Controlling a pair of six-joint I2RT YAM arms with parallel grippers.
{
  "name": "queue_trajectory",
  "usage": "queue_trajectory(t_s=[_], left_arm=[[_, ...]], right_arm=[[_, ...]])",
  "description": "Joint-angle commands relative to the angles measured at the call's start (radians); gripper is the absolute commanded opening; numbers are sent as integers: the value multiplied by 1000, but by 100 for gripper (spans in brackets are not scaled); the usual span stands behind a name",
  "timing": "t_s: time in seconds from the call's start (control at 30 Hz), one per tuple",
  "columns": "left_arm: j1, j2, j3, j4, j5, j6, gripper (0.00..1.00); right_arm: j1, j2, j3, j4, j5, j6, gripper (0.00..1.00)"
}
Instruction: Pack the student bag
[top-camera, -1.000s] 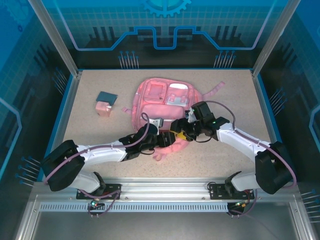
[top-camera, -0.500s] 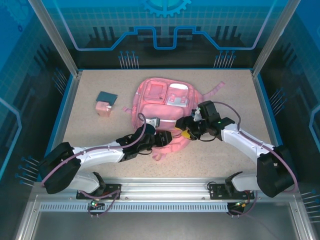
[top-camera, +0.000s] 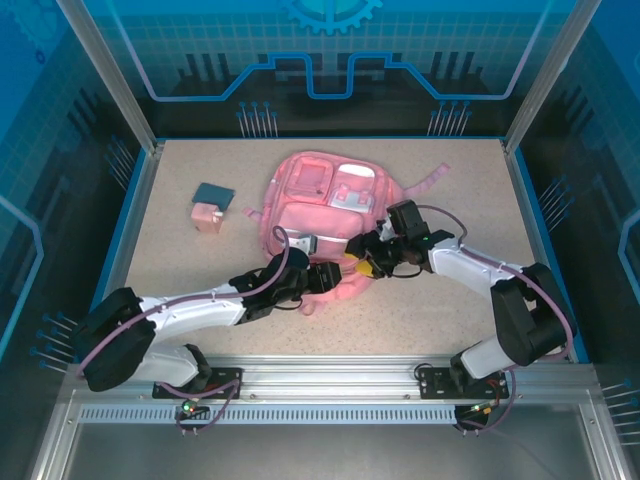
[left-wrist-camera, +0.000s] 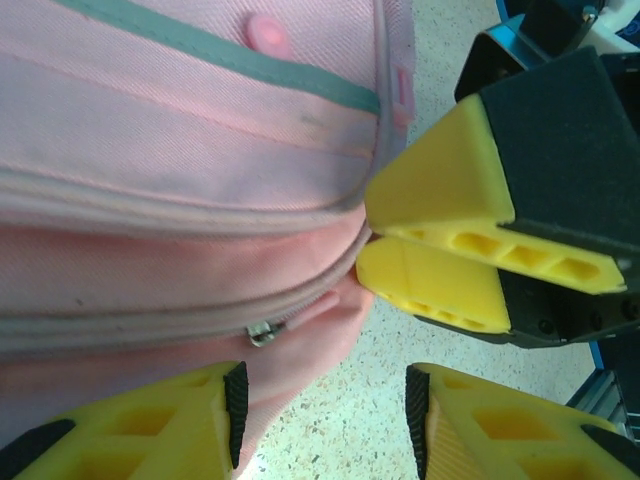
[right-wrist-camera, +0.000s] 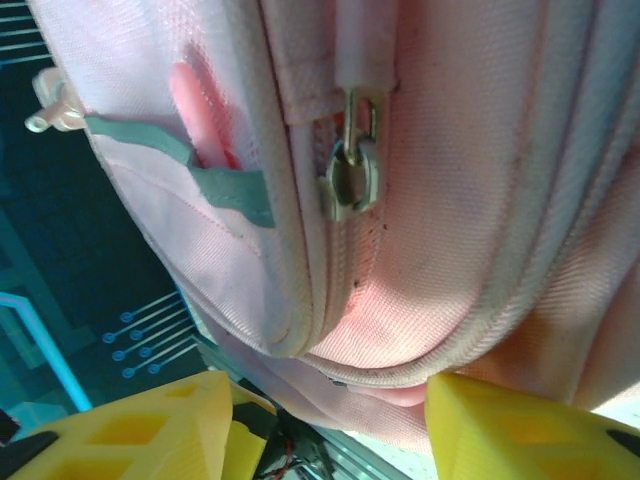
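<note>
The student bag (top-camera: 325, 205) is a pink backpack lying flat mid-table, its pockets facing up. Both grippers meet at its near edge. My left gripper (top-camera: 332, 276) (left-wrist-camera: 325, 415) is open: pink fabric lies against its left pad (left-wrist-camera: 236, 405), and bare table shows between the fingers. A small metal zip pull (left-wrist-camera: 262, 331) sits just above it. My right gripper (top-camera: 366, 263) (right-wrist-camera: 330, 430) is open, its yellow fingers astride the bag's bulging zipped seam, the right finger (right-wrist-camera: 530, 430) touching fabric. A brass zip slider (right-wrist-camera: 350, 172) lies farther up. The right gripper's fingertips (left-wrist-camera: 400, 275) touch the bag's near edge.
A dark blue flat book (top-camera: 213, 193) and a small pink box (top-camera: 207, 216) lie at the table's left. A pink strap (top-camera: 432, 178) trails from the bag to the right. Blue frame walls (top-camera: 128, 215) border the table.
The right gripper has lowered a little and its jaws have narrowed. The left gripper has crept left, its jaws slightly narrower. The bag's near edge has bunched up a little.
</note>
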Motion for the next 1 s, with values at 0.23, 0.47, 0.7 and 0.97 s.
queue_trajectory(t_s=[0.23,0.47,0.7,0.97], left_arm=[[8,-48,-12,-72,-80,-27,48],[9,-38,-3,-105,-102,-24,48],[9,-38,4,-108,-102,-20,48],[9,-39,2,-108,-97,-22,48]], right_arm=[[2,-39,64,20,78,-11,53],[19,-36,92,-89,182,-54,57],[23,-11,86,-106,232,-28,55],[18,1,47,-89,262,25,33]])
